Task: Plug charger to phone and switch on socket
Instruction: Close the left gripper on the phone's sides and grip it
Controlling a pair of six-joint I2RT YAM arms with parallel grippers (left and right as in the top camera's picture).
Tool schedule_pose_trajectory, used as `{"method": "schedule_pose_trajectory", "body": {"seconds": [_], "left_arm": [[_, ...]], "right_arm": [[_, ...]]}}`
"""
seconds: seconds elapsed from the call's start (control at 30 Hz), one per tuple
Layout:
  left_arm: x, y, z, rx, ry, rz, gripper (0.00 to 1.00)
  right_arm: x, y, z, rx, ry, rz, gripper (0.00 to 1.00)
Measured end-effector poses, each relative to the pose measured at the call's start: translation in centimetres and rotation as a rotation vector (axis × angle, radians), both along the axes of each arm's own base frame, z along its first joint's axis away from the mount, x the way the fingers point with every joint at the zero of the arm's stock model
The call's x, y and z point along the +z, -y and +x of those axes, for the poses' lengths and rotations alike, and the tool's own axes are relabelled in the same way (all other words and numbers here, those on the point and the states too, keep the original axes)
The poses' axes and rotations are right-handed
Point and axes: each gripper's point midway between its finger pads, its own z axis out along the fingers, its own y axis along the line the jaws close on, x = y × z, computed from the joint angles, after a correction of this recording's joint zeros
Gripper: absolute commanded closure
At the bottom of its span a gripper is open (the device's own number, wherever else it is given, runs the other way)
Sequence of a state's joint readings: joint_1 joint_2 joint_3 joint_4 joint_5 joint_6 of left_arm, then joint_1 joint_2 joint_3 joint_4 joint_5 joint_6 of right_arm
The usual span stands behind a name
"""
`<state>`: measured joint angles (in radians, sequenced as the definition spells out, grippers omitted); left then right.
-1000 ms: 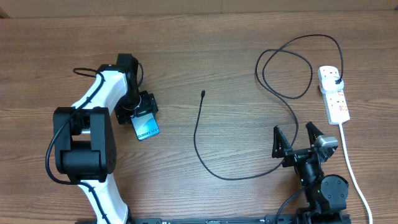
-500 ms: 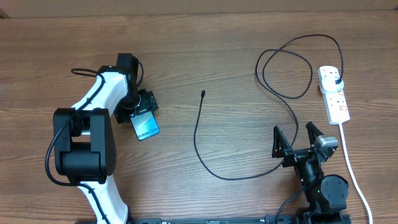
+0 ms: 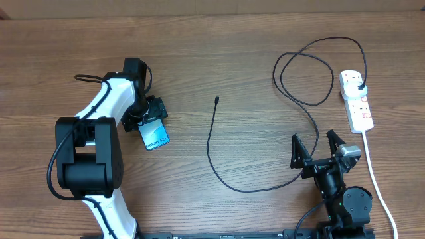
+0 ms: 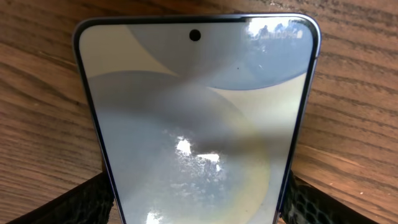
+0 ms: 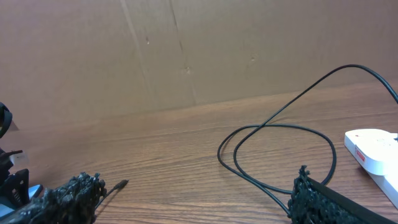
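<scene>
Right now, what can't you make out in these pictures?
The phone port: the left wrist view's bottom edge cuts it off; overhead, the left gripper covers that end.
The socket switch positions: too small overhead; the right wrist view's edge crops it.
The left gripper's hold on the phone: contact unclear in both views.

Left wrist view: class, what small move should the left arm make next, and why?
Probably close the left end effector firmly on the phone: its fingers flank both long edges, and the charger tip lies unplugged, apart.
</scene>
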<state>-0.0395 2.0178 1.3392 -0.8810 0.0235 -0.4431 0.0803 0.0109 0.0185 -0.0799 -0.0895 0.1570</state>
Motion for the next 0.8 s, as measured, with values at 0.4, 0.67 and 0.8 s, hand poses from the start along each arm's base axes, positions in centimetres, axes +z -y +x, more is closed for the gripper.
{"method": "schedule_pose_trajectory", "body": {"seconds": [0.4,0.67,0.8], "left_arm": [[-0.1,0.3,-1.7,0.073,-0.07,-0.017,0.0],[-0.1,0.4,-1.7,0.103,-0.07,-0.024,0.0],[-0.1,0.4,-1.6,0.114,-0.066,-0.023,0.0]], "right_arm": [[0.0,0.0,0.0,0.0,0.0,0.0,0.0],[0.0,0.0,0.0,0.0,0.0,0.0,0.0],[0.0,0.0,0.0,0.0,0.0,0.0,0.0]]}}
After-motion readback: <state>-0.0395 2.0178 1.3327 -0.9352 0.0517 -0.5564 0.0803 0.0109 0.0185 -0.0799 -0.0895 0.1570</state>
